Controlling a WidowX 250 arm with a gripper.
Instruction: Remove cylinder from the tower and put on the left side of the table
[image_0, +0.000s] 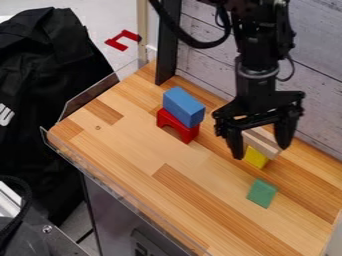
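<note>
Over the right half of the light wooden tabletop (137, 142), the black two-finger gripper (260, 150) hangs down with its fingers spread wide, one on either side of a small tower. That tower has a pale, natural-wood piece (264, 142) on top and a yellow block (255, 157) beneath it. The pale piece lies between the fingers and is partly hidden behind the gripper; whether it is the cylinder, or whether a finger touches it, I cannot tell. Nearer the camera, just beside the tower and apart from it, a green block (262, 193) lies on the wood. Left of the gripper in the view, a second stack stands near the back of the table: a blue rectangular block (184, 106) resting on a red arch-shaped block (190, 133). A clear plastic edging (110, 178) runs along the front of the tabletop. Behind it are a black upright post (168, 45) and a wall of pale grey planks (317, 37). Beyond the table's left end lies black fabric (50, 100), with a red angular piece (119, 43) on the floor.
</note>
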